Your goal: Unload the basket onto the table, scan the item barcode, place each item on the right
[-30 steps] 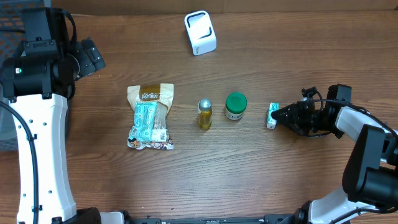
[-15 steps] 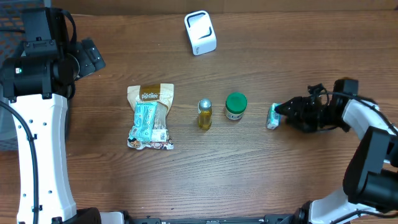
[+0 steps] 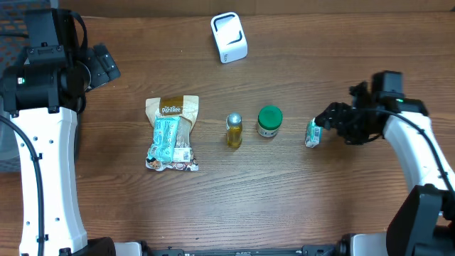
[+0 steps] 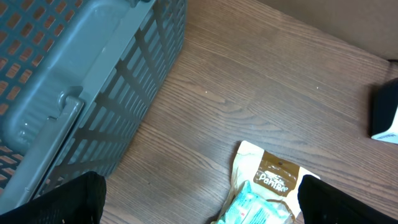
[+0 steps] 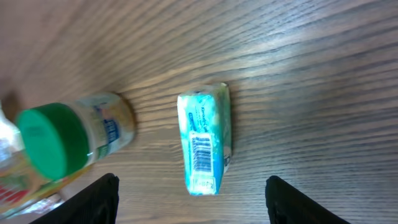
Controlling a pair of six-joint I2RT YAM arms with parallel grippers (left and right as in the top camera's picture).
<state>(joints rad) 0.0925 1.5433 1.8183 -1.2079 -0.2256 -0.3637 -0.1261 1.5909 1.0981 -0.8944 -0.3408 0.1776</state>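
The brown wood-grain table [image 3: 284, 206] carries a row of goods across its middle: a tan and teal snack pouch [image 3: 171, 133], a small bottle of yellow liquid with a silver cap [image 3: 234, 130], a pale jar with a green lid [image 3: 269, 121], and the small teal packet [image 5: 202, 143]. The packet lies on its side at the right end, its barcode facing up. The right gripper [image 3: 327, 122] hovers just beside the packet, fingers apart, clamping nothing. The left gripper [image 3: 105, 64], spread wide and empty, hangs at the left by a grey slatted plastic basket [image 4: 74, 81] whose inside is hidden. Farthest back stands a white box-shaped scanner [image 3: 229, 37].
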